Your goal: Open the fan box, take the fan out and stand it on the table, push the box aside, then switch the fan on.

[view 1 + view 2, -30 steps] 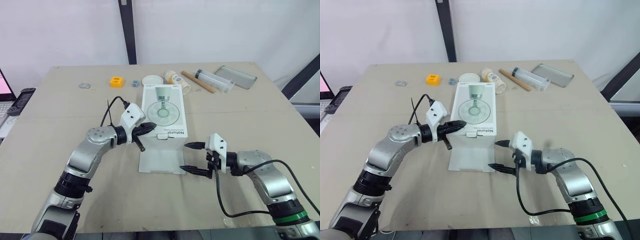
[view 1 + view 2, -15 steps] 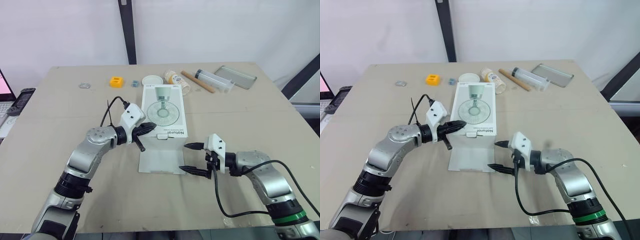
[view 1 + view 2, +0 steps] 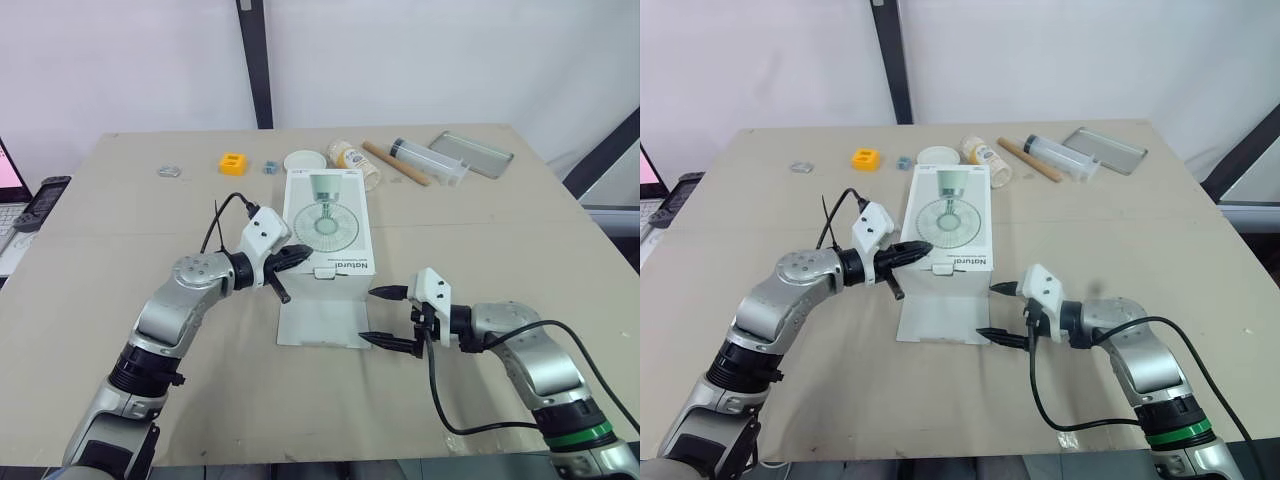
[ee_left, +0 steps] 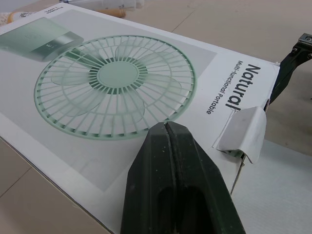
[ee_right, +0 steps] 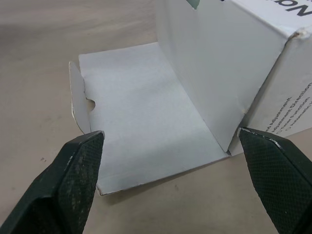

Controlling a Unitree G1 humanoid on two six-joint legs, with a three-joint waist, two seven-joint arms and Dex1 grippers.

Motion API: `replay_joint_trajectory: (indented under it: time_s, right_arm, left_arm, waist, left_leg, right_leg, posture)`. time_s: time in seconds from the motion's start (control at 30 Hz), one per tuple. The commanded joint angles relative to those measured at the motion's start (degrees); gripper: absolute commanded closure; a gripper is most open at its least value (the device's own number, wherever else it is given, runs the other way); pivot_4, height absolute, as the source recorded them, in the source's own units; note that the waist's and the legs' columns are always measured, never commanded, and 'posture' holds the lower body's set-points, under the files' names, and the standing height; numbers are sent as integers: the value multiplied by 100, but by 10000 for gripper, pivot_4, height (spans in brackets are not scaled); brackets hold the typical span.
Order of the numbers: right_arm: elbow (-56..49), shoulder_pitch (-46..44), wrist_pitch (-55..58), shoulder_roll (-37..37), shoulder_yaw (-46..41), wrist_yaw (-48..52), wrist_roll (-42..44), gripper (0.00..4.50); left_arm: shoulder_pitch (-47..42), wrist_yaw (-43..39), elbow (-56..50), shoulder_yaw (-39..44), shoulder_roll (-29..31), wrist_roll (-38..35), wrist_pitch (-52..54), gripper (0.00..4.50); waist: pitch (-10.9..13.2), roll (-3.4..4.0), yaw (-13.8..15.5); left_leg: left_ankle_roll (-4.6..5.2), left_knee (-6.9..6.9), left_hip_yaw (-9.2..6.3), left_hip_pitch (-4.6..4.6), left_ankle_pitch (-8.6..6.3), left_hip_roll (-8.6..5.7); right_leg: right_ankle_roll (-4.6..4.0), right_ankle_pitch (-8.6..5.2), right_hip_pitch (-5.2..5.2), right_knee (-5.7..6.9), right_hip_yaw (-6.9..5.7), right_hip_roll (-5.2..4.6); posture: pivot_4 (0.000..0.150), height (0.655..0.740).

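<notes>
Nearest, the right pincer [image 3: 368, 315] is hanging wide open just beside the flap [image 3: 320, 322], which is lying folded down on the tabletop [image 3: 480, 230] — so the opening step is looking done. Behind it, the fan box [image 3: 328, 225] is lying flat mid-tabletop, and the left pincer [image 3: 298, 254] is resting closed on its printed top, gripping nothing. The fan is presumably sitting inside — removing it, standing it, pushing the box aside and switching on are all waiting.
</notes>
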Motion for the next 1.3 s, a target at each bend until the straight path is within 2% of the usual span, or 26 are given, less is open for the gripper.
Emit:
replay_joint_trajectory:
  time_s: [0.03, 0.7, 1.3]
  right_arm:
    - [-75, -58, -48, -43, -181, -75, 43, 0]
    - [-504, 60, 195, -14, -50, 5, 264, 0]
    - [-794, 111, 674, -113, -268, 78, 699, 0]
  left_arm:
    - [89, -3, 105, -88, 15, 84, 138, 44518]
    - [70, 1, 156, -105, -19, 97, 115, 44518]
    - [73, -6, 205, -148, -82, 124, 79, 44518]
  waist:
    - [0, 0, 0]
    - [0, 0, 2]
    - [0, 0, 4]
  left_leg:
    - [0, 0, 0, 0, 0, 0]
    - [1, 0, -1, 0, 0, 0]
    - [2, 0, -2, -1, -1, -1]
  right_leg:
    - [0, 0, 0, 0, 0, 0]
    - [0, 0, 0, 0, -1, 0]
    - [0, 0, 0, 0, -2, -1]
  posture:
    - [1500, 7400]
    - [1500, 7400]
    - [1500, 7400]
